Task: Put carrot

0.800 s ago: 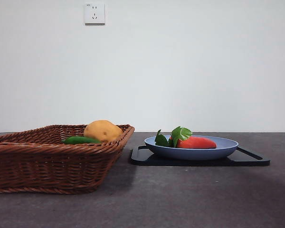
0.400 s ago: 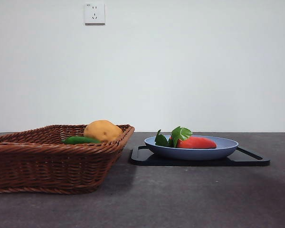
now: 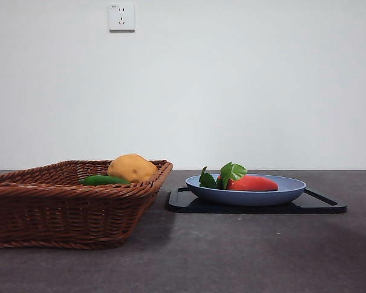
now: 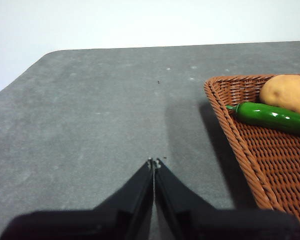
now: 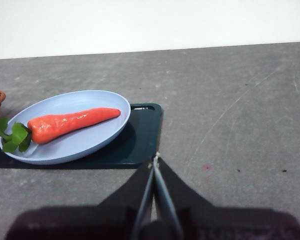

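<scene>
One red-orange, green-leafed carrot (image 5: 70, 123), tapered.

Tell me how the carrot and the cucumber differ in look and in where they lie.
The carrot is red-orange with a tuft of broad green leaves at one end; the cucumber is dark green all over. The carrot lies alone on the blue plate, which sits on a dark tray; the cucumber lies in the wicker basket by the potato. Both are long, smooth and lying flat.
</scene>
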`<state>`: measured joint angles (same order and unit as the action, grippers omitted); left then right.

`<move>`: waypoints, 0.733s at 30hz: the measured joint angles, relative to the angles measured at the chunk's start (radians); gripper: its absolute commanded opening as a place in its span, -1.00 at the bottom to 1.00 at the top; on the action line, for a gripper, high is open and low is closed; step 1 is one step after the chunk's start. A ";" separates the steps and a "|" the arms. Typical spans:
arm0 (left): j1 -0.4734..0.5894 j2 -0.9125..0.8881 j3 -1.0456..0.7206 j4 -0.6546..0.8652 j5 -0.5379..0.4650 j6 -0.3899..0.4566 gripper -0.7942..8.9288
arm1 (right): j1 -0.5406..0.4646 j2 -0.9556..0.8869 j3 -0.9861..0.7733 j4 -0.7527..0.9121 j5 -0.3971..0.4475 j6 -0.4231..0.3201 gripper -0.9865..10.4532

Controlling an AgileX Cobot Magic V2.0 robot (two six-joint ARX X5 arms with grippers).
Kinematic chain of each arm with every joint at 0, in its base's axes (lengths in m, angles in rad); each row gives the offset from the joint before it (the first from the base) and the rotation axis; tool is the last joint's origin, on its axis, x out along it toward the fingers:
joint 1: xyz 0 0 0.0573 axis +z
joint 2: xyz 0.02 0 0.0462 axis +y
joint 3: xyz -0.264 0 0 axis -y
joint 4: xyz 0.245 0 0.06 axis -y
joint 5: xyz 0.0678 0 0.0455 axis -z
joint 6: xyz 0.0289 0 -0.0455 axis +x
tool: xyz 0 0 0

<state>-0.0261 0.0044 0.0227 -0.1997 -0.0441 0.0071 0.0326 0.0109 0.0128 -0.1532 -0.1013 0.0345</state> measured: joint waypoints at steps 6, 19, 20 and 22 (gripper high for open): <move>0.000 0.000 0.000 0.000 0.000 0.000 -0.82 | 0.000 0.011 0.000 0.000 0.000 0.000 -0.81; 0.000 0.000 0.000 0.000 0.000 0.000 -0.82 | 0.000 0.011 0.000 0.000 0.000 0.000 -0.81; 0.000 0.000 0.000 0.000 0.000 0.000 -0.82 | 0.000 0.011 0.000 0.000 0.000 0.000 -0.81; 0.000 0.000 0.000 0.000 0.000 0.000 -0.82 | 0.000 0.011 0.000 0.000 0.000 0.000 -0.81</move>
<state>-0.0261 0.0044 0.0227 -0.1997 -0.0441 0.0071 0.0326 0.0216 0.0128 -0.1532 -0.1013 0.0345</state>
